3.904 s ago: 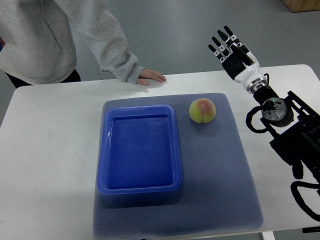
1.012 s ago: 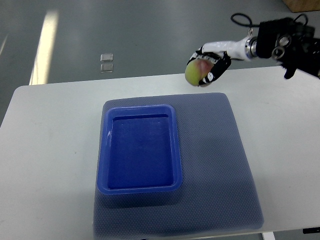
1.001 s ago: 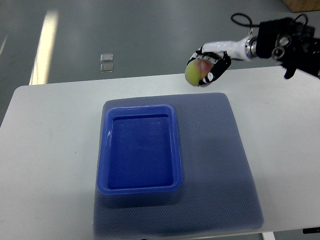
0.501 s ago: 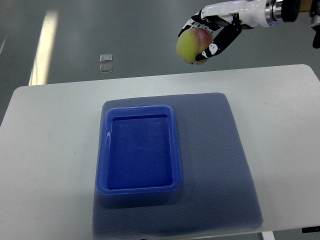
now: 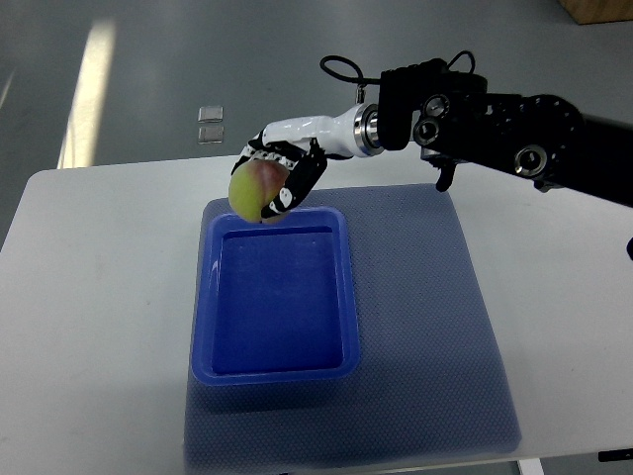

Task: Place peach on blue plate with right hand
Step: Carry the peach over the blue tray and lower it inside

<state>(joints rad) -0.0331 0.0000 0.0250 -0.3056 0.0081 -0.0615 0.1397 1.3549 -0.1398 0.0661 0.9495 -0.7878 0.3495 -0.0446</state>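
My right hand reaches in from the right edge and is shut on the peach, a yellow-green fruit with a red blush. It holds the peach in the air over the far left corner of the blue plate, a deep rectangular blue tray lying on a grey-blue mat. The tray holds nothing. The left arm does not show.
The grey-blue mat covers the middle of the white table. The table's far edge runs just behind the hand, with grey floor beyond it.
My right hand has carried the peach down and to the left, from high beyond the table's far edge to just above the tray's far left corner. The forearm now stretches across the view.
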